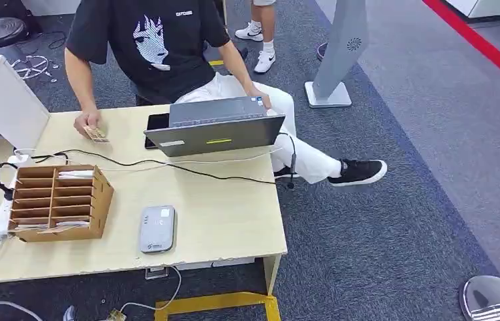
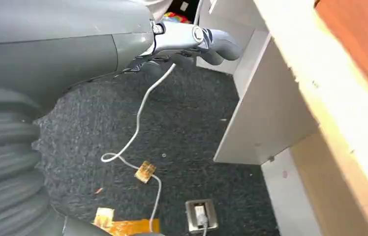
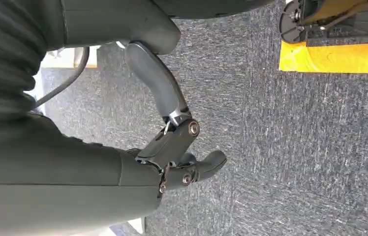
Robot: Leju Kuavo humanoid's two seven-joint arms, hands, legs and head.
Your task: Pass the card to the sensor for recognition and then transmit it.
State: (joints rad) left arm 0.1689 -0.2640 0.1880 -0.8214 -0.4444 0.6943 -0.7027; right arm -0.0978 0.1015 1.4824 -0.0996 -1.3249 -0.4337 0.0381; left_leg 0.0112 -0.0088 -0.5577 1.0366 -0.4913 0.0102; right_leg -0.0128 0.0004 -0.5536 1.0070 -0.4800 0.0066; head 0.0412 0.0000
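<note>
A person seated behind the table holds a card (image 1: 95, 134) just above the tabletop at the far left. The grey card sensor (image 1: 157, 229) lies flat near the table's front edge. A wooden slotted box (image 1: 57, 202) stands left of the sensor, with white cards (image 1: 75, 174) in some slots. My left hand (image 2: 192, 42) hangs below the table edge (image 2: 320, 93) over the carpet, fingers apart and holding nothing. My right hand (image 3: 174, 147) hangs over the carpet too, thumb stretched out and nothing in it. My silver right arm (image 1: 496, 299) shows low at the right.
An open laptop (image 1: 214, 127) stands at the table's far edge, with a black cable (image 1: 187, 170) running across the tabletop. A white power strip (image 1: 3, 207) lies at the left edge. A grey standing sign (image 1: 337, 60) and another person's legs are beyond. White cable (image 2: 138, 123) trails on the floor.
</note>
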